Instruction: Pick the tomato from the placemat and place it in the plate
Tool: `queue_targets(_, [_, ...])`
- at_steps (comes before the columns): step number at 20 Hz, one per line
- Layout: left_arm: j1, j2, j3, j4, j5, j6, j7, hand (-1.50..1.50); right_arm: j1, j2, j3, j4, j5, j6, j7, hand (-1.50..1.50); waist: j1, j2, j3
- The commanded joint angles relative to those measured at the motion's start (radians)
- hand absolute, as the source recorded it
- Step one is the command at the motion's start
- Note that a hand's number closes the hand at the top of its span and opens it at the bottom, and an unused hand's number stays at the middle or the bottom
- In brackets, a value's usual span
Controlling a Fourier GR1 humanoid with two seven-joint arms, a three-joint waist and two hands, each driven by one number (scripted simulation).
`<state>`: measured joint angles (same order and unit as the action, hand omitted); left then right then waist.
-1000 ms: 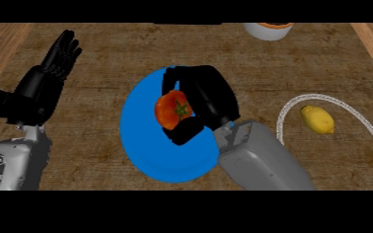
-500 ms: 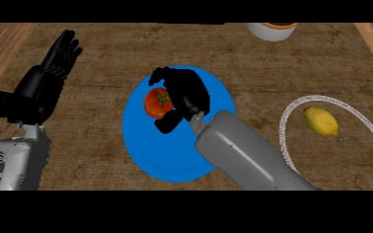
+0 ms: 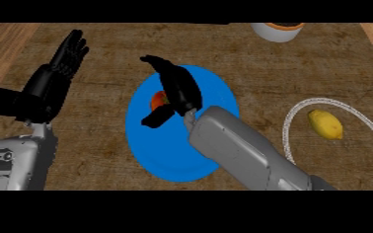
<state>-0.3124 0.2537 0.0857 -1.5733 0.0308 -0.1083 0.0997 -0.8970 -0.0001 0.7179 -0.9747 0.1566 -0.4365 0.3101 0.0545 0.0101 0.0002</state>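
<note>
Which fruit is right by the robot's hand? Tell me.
The tomato, red, on the blue plate and partly hidden by the right hand. The yellow lemon lies apart, far right, with no hand near it.

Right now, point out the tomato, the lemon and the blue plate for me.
tomato (image 3: 158, 99), head view, its red side showing beside the right hand
lemon (image 3: 325, 124), head view, its middle
blue plate (image 3: 166, 155), head view, bare lower part

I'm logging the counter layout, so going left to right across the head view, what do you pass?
Left hand → blue plate, with the right hand over the tomato → white placemat → lemon. The cup at the far edge is left out.
</note>
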Motion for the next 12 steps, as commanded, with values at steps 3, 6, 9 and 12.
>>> queue_targets(3, [-0.023,0.025,0.034,-0.007,0.015,-0.003,0.041,0.0,0.018,0.0,-0.107,0.001,-0.167,-0.086,-0.192,-1.5,-0.023,-0.002,0.001])
queue_targets(6, [0.044,0.029,0.033,-0.051,0.031,-0.032,0.03,0.0,-0.001,0.0,-0.149,-0.047,-0.222,-0.077,-0.141,-1.5,-0.034,-0.008,0.0])
queue_targets(9, [0.022,0.037,0.049,-0.088,0.03,-0.012,0.082,0.0,0.053,0.0,-0.206,-0.053,-0.221,-0.071,-0.187,-1.5,-0.047,-0.011,0.0])
queue_targets(12, [0.076,-0.005,0.013,-0.14,-0.012,0.028,0.072,0.0,0.12,-0.102,-0.272,-0.163,-0.255,0.001,-0.182,-1.5,-0.056,-0.014,0.0])
